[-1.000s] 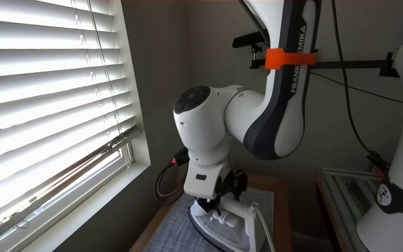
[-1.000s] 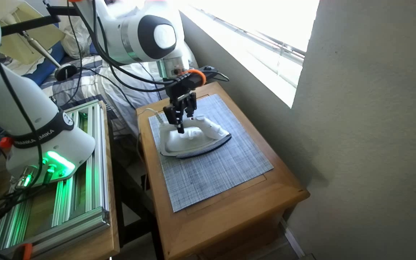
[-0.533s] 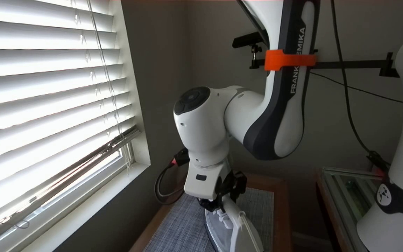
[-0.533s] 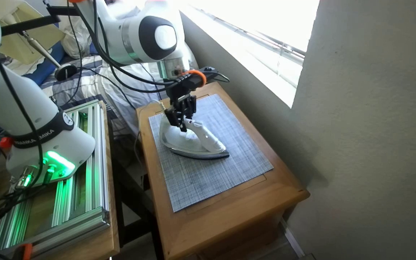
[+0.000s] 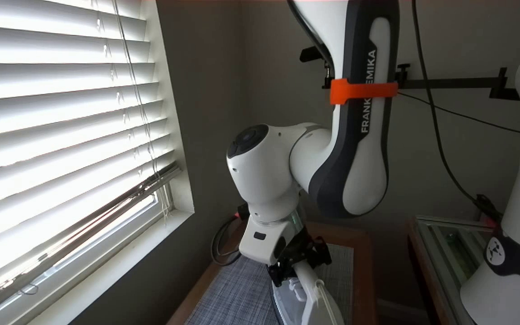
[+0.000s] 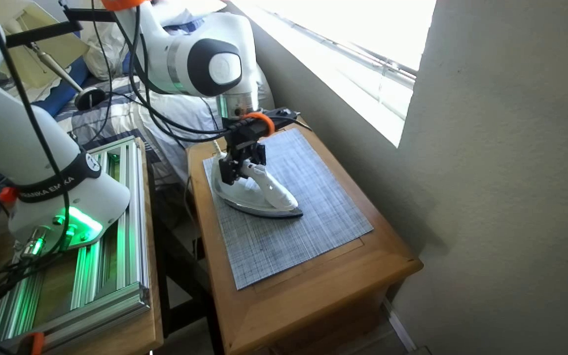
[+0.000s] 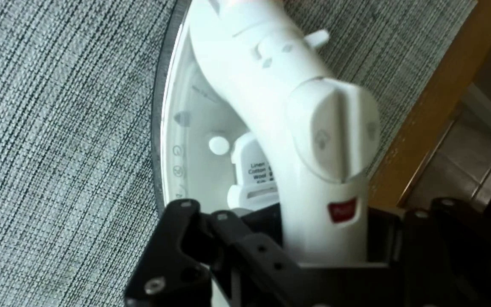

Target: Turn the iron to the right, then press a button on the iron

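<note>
Lying gripped beneath the hand (image 7: 324,232): iron (image 6: 260,195)

You see a white iron (image 7: 271,119) with a dark red patch (image 7: 342,210); your gripper (image 7: 326,228) is black, the placemat (image 7: 70,170) is grey with darker streaks, and the wooden table (image 6: 323,283) is brown.

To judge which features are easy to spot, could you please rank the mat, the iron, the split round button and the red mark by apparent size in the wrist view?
1. Mat, cut off by the picture's edges
2. Iron, also cut off
3. Split round button
4. Red mark
</note>
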You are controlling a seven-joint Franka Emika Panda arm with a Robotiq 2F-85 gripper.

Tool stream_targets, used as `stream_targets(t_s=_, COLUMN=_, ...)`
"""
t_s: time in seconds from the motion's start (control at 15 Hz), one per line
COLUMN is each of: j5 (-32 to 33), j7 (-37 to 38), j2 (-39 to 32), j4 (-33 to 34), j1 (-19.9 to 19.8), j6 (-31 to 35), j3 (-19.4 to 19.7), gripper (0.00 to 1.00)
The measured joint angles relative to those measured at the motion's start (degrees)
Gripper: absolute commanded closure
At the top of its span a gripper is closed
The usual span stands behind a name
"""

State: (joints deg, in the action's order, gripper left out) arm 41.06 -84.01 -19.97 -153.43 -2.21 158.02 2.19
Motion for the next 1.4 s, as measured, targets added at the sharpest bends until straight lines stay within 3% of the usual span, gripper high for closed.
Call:
stream_targets(t_s=0.87, j5=-30.21, j7=3.42, j2=0.75, j4=1.93, j1=-4.44, j6=-3.77, j3=-4.42, gripper=1.00)
stream_targets(t_s=1.4, j5=-34.61, j7=9.22, j2=0.98, j4=4.63, j1=-4.71, j6=-7.81, j3=-4.54, gripper=1.00)
